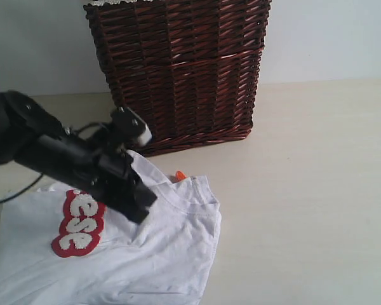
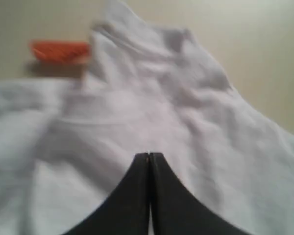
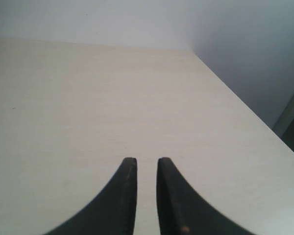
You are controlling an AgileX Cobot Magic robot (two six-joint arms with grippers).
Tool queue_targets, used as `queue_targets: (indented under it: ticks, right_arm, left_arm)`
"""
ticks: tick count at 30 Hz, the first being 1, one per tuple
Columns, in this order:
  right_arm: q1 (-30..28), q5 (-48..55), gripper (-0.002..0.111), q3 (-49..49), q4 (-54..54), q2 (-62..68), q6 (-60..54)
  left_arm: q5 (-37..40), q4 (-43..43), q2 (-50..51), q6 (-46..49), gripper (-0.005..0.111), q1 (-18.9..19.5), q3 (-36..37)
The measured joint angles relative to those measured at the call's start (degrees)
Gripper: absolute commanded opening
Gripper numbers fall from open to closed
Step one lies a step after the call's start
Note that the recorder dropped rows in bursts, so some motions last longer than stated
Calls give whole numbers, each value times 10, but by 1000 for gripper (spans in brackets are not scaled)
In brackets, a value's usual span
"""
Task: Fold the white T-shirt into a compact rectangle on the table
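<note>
The T-shirt (image 1: 146, 254) lies on the table (image 1: 317, 190) — basket (image 1: 184, 70) behind it.

**Cream table, three things on it**

The pale cream-beige table (image 1: 317, 190) is plain and matte. A dark wicker basket (image 1: 184, 70) stands upright at its back edge. Just in front of it the white T-shirt (image 1: 165, 254) lies rumpled, chest lettering up, with a small orange object at its edge toward the basket.

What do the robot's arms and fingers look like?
The left arm is chunky and black, with a small white piece on top and a thin black cable trailing behind. The left fingers and right fingers are smooth, black, curved and tapered.
</note>
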Motion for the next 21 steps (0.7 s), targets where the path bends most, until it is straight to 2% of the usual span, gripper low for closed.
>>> queue_targets:
  ticks: [6,12,15,21]
  right_arm:
    - [0,0,17,0,0,0,0]
    - [0,0,17,0,0,0,0]
    - [0,0,17,0,0,0,0]
    - [0,0,17,0,0,0,0]
  left_arm:
    - [-69,63,7,-9,0,41,-36]
    - [-71,110,77,-7,0,47,-37]
    - [-40,117,94,-1,0,46,-37]
    - [82,147,95,3,0,31,-39]
